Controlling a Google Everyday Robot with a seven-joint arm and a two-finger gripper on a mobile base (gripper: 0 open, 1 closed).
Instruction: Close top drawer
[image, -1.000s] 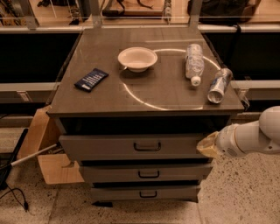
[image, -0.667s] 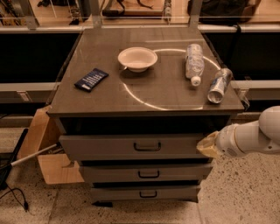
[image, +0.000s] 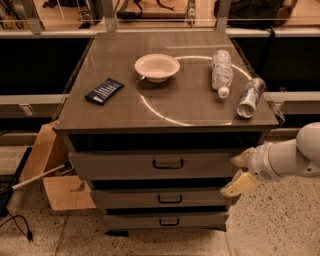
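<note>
The top drawer (image: 125, 166) stands pulled out a little from under the cabinet top (image: 190, 110), with a dark strip of its open box showing above the flat grey front. Its small black handle (image: 168, 163) sits dead centre, untouched. The gripper (image: 239, 173) is at the right end of that front, coming in from the side on the pale arm (image: 295, 157). The claw is spread wide, one cream finger high and one low, and nothing is held between them. That makes sense: closing needs a push, not a grasp, so the fingers can act as a bumper against the front. Whether they actually touch the drawer, I cannot tell.

The two narrower drawers (image: 127, 199) below sit stepped beneath it. Up top, the bowl (image: 157, 66), the lying water bottle (image: 222, 72), the tipped can (image: 250, 97) and the blue packet (image: 104, 91) are well back from the front edge. My read is that a push so far off-centre could skew the drawer, so a steady, straight shove looks wise.
</note>
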